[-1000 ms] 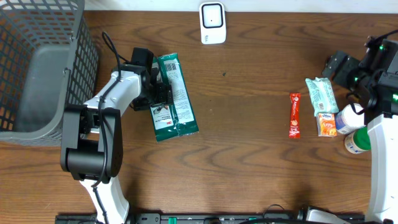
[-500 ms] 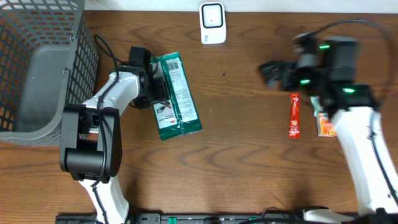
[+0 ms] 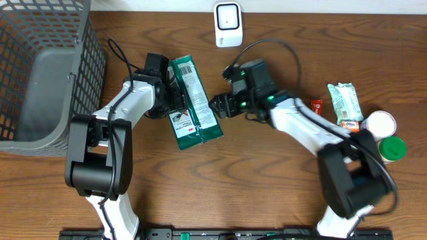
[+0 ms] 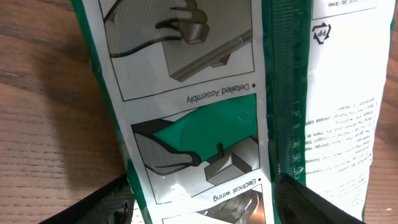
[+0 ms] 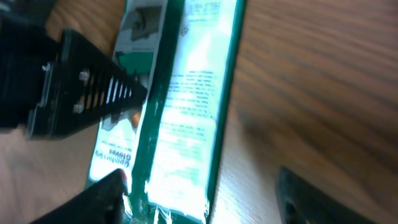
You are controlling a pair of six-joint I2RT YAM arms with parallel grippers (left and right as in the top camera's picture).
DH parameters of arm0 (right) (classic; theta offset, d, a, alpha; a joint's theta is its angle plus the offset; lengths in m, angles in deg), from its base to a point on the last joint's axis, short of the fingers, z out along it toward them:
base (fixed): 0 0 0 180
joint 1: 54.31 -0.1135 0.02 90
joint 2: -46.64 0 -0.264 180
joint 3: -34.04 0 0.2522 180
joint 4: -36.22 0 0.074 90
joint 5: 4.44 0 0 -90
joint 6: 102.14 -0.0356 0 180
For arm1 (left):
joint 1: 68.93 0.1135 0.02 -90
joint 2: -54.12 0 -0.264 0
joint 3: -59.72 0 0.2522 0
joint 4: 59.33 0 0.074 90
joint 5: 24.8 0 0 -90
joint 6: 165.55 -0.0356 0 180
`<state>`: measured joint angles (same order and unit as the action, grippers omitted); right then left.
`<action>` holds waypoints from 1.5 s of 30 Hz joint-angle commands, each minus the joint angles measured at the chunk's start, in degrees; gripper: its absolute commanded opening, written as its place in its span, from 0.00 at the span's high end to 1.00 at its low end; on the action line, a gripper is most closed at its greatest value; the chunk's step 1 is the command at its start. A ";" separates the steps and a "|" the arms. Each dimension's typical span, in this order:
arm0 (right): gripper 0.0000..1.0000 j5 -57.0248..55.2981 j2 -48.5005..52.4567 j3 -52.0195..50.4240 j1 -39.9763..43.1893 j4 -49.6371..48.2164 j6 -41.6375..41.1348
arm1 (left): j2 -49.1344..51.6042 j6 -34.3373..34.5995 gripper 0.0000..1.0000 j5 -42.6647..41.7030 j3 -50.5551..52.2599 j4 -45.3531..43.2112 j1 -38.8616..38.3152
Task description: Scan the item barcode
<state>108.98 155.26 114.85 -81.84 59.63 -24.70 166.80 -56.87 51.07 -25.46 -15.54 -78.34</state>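
A green and white package [image 3: 195, 100] lies flat on the wooden table, printed side up, with a small barcode patch [image 3: 184, 69] near its far end. My left gripper [image 3: 175, 108] is at its left side. In the left wrist view the package [image 4: 205, 93] fills the frame and my left gripper [image 4: 202, 202] has one finger at each side of its white panel; I cannot make out whether they pinch it. My right gripper [image 3: 219, 107] is at the package's right edge. In the right wrist view my right gripper [image 5: 205, 196] stands open at the package's right edge, bare wood beside one finger.
A white scanner [image 3: 228, 25] stands at the back centre. A grey mesh basket [image 3: 40, 67] fills the far left. At the right lie a pale green pouch [image 3: 345, 100], a red stick packet [image 3: 315, 104], an orange packet [image 3: 351, 125], a white bottle [image 3: 380, 125] and a green-capped bottle [image 3: 392, 148].
My right arm swung from the far right across to the package's right edge, its jaws narrowing. The package's near end slid a little to the right at my left gripper.
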 commanded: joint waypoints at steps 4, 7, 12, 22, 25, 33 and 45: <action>0.47 -0.37 8.83 -0.09 -4.04 -10.54 0.44 | 2.32 1.79 0.25 6.29 2.62 -1.46 0.13; 0.55 -1.99 11.50 -0.09 -4.96 -12.92 0.44 | 2.32 1.81 0.25 6.27 2.64 -1.86 0.11; 0.73 -1.60 15.19 -0.09 -6.19 -12.59 0.42 | 2.32 2.25 0.24 6.27 2.64 -1.73 0.11; 0.99 8.57 14.27 -0.09 -5.29 -8.07 -2.19 | 2.32 2.23 0.20 6.29 2.75 -0.85 0.33; 0.99 8.50 14.27 -0.09 -5.49 -6.86 -2.19 | 2.54 2.23 0.18 6.27 3.15 -1.01 0.33; 0.98 6.62 14.27 -0.09 -5.55 -9.07 -2.19 | 3.37 2.21 0.17 6.19 3.72 -1.49 0.50; 0.98 6.43 14.27 -0.09 -6.32 -9.22 -2.16 | 4.15 2.21 0.11 -0.33 9.53 -6.67 -2.47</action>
<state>116.76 167.57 115.59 -87.17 50.08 -26.60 165.03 -55.69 57.35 -21.22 -22.41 -79.74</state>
